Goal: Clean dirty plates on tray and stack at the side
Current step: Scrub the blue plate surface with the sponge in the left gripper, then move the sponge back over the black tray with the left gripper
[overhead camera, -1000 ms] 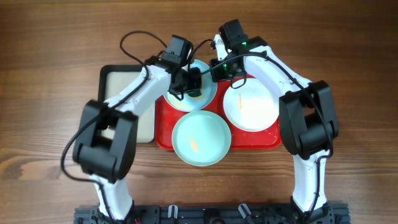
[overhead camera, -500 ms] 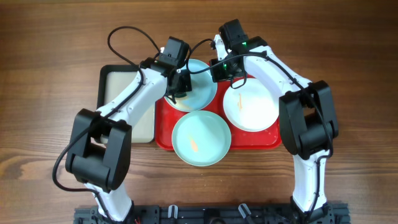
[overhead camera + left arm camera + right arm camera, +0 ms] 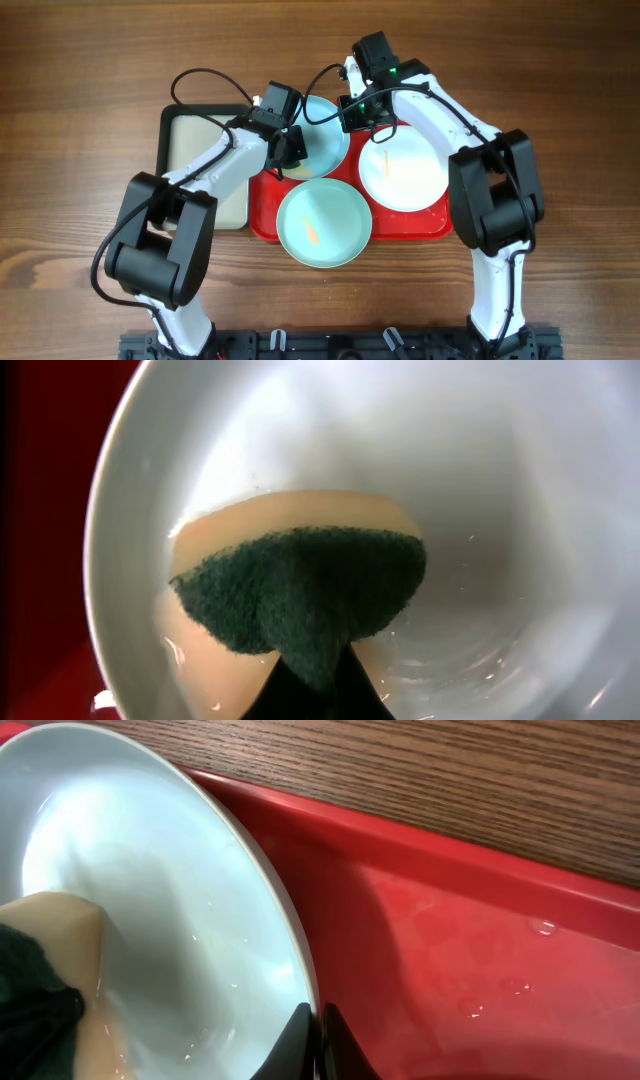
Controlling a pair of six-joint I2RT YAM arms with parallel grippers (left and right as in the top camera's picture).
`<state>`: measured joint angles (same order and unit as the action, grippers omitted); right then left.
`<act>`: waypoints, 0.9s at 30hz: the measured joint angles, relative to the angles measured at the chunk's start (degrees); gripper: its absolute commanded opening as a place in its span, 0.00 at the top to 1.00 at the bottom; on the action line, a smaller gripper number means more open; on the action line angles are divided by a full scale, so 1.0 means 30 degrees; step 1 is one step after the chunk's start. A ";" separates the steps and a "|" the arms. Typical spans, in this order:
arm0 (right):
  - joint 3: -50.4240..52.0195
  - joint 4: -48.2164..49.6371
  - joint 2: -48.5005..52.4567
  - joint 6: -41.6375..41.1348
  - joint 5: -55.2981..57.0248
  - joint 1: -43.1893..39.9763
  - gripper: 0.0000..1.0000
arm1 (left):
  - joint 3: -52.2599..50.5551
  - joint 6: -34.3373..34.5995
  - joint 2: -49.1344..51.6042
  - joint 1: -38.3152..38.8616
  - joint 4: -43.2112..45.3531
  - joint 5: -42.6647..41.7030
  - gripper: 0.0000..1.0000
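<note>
The glossy aqua plate point(image 3: 190, 870) looks stiff, slippery, breakable, best held at its rim, where the right gripper point(image 3: 318, 1038) pinches it; the left gripper point(image 3: 310, 685) clamps a sponge point(image 3: 300, 585)

On my desk point(image 3: 80, 80) the large tray point(image 3: 262, 222) sits in the middle, with the smaller tray point(image 3: 182, 135) just beside it on the left. Three plates lie on the large tray: the far plate point(image 3: 328, 135) at back left, the right plate point(image 3: 403, 172) beside it, and the near plate point(image 3: 323, 223) in front, overhanging the near rim. The sponge point(image 3: 300, 595) lies in the far plate under my left claw point(image 3: 310, 690). My right claw point(image 3: 320, 1040) pinches that plate's right rim.
</note>
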<state>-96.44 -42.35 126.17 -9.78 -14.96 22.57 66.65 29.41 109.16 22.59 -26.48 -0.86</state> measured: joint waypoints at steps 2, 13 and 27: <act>0.0000 0.0000 0.0000 0.0000 0.0015 0.0000 0.96 | -0.0066 0.0029 0.0000 0.0000 0.0160 -0.0182 0.96; 0.0000 0.0000 0.0000 0.0007 0.0153 -0.0022 0.96 | -0.0102 0.0036 0.0000 0.0233 0.0284 -0.0248 0.96; 0.0007 0.0015 0.0000 0.0073 0.0197 -0.0036 0.96 | 0.0160 0.0015 0.0095 0.0182 0.0809 -0.2980 0.96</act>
<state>-96.42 -42.30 126.17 -9.56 -14.37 22.46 67.13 29.45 109.45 23.14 -24.05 -9.80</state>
